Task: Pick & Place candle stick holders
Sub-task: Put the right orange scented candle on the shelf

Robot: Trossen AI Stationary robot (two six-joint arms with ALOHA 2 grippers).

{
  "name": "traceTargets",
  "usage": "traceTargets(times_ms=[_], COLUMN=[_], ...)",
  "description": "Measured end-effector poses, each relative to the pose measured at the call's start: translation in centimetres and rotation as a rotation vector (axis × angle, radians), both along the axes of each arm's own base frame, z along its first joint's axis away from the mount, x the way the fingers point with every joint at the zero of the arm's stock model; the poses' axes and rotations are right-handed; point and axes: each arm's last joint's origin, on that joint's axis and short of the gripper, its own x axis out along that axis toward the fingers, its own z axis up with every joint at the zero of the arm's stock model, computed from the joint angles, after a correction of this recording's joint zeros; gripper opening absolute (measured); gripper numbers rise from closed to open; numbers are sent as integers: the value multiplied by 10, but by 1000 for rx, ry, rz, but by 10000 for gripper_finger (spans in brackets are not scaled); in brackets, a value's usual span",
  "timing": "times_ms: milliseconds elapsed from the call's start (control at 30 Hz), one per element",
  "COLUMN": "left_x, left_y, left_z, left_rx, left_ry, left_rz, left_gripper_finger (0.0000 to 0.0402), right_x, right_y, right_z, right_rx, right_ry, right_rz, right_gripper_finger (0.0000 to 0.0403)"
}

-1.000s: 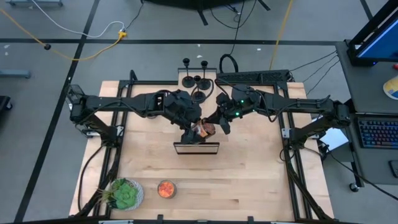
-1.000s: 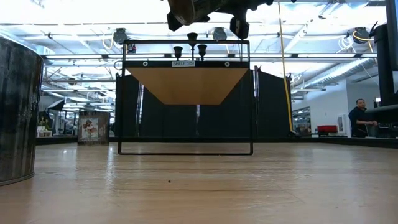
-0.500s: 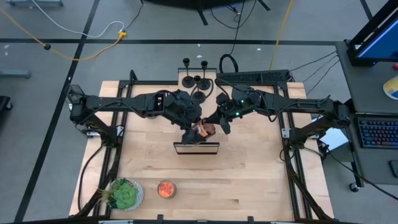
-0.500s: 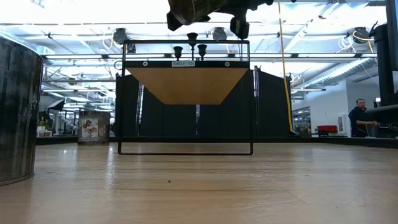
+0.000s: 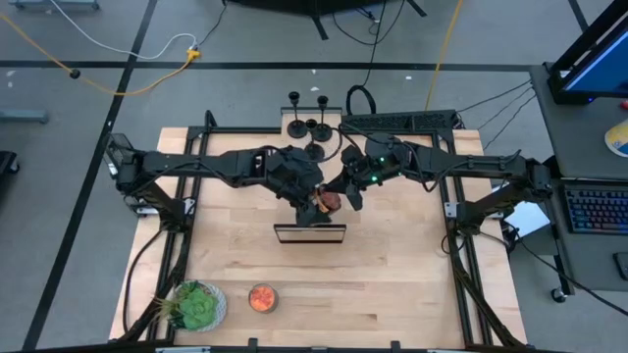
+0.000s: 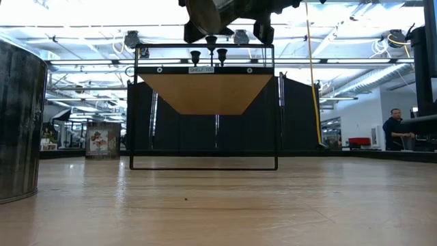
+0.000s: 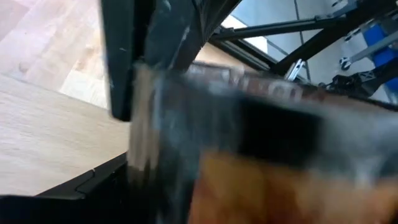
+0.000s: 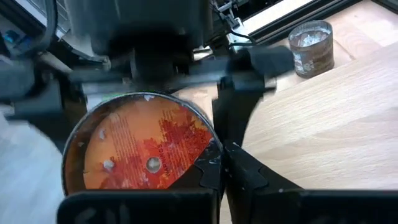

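Observation:
Several black candle stick holders [image 5: 312, 126] stand on their round bases at the table's far edge, behind the arms; in the low view [image 6: 211, 49] they show beyond a small black-framed shelf [image 5: 309, 232] with a wooden top. My left gripper [image 5: 312, 208] is above the shelf, open at a round metal tin with an orange-red lid [image 8: 140, 146]. My right gripper [image 5: 349, 196] is just to the tin's right, shut. One of its fingers [image 8: 239, 177] stands beside the tin's rim. My right gripper pinches the tin's rim between its two fingers, one on each side. The fingers come in at a slant. The tin is lifted clear above the shelf and tipped, its orange lid facing my right gripper. My right gripper: its finger touches the tin's rim.
A potted green plant [image 5: 196, 306] and a small orange-filled bowl [image 5: 262, 298] stand at the table's near left. A small metal tin [image 8: 311, 46] stands on the wood near the black frame. A large metal cylinder [image 6: 20, 123] stands close to the low camera.
My left gripper has shifted a little toward the table's right edge and has turned somewhat. The tin stays lifted clear above the shelf.

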Motion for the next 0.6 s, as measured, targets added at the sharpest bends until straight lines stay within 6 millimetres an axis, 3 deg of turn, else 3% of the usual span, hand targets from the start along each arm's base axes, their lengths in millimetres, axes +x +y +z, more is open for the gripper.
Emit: traceTargets(times_ms=[167, 600], left_x=[5, 5], left_y=[0, 0], left_z=[-4, -5], left_rx=[-8, 8], left_ry=[-1, -9], left_rz=[-13, -24], left_gripper_finger=[347, 346], right_x=[-1, -1], right_y=[0, 0], right_z=[-1, -1], right_rx=[8, -16], right_ry=[11, 11], right_rz=[-1, 8], right_gripper_finger=[1, 5])
